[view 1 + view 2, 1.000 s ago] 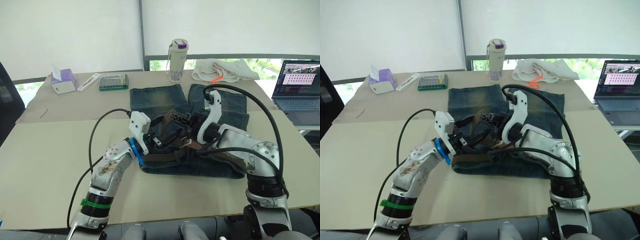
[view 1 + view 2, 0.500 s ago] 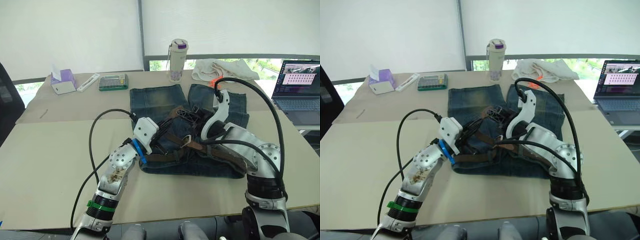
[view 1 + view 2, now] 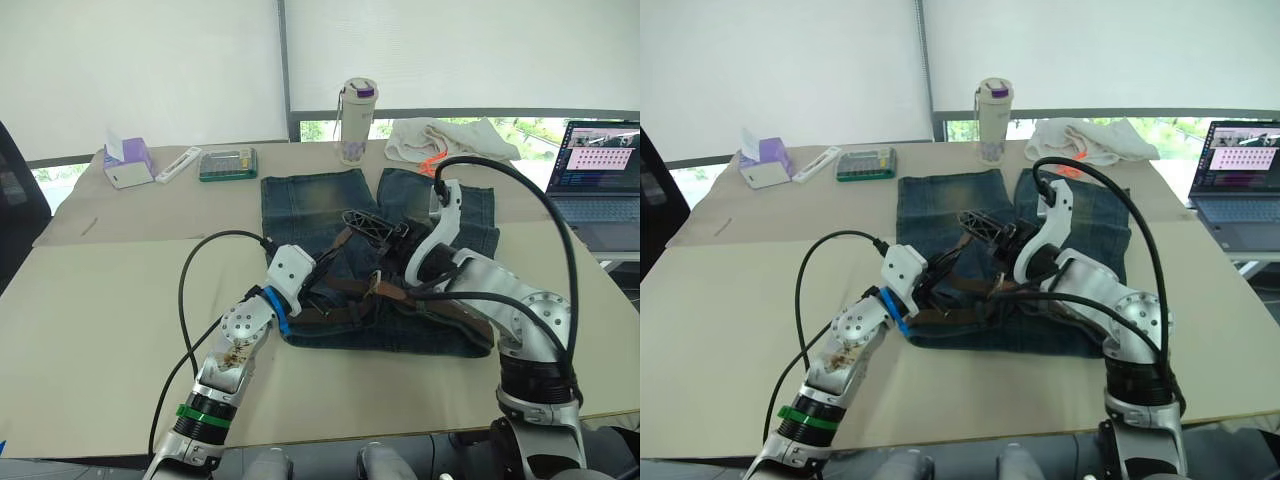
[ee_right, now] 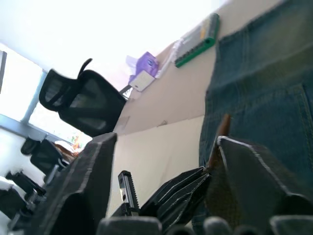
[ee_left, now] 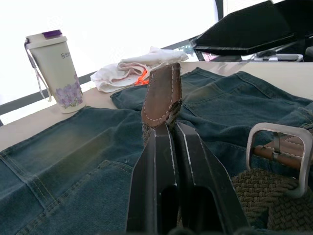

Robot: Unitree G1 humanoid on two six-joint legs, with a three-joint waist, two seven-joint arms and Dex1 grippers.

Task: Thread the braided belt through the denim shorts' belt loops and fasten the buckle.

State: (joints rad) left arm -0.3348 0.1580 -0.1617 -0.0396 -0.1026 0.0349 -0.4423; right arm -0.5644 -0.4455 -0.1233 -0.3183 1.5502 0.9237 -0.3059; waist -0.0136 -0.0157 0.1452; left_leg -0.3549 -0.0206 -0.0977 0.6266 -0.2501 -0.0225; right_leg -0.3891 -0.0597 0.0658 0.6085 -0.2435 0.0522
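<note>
A tan table [image 3: 90,300] holds blue denim shorts [image 3: 310,200] at its centre, legs pointing away from the robot. A dark-brown belt [image 3: 345,312] lies along the waistband, its silver buckle [image 5: 280,156] just beside the left gripper [image 5: 168,128]. That gripper is clamped on the belt's leather tip, which stands upright. The right gripper [image 4: 164,152] hovers over the shorts with its fingers spread wide. Beyond the shorts stand a tumbler [image 3: 356,121] and a white cloth [image 3: 450,138]; a laptop [image 3: 600,170] sits at the right edge.
</note>
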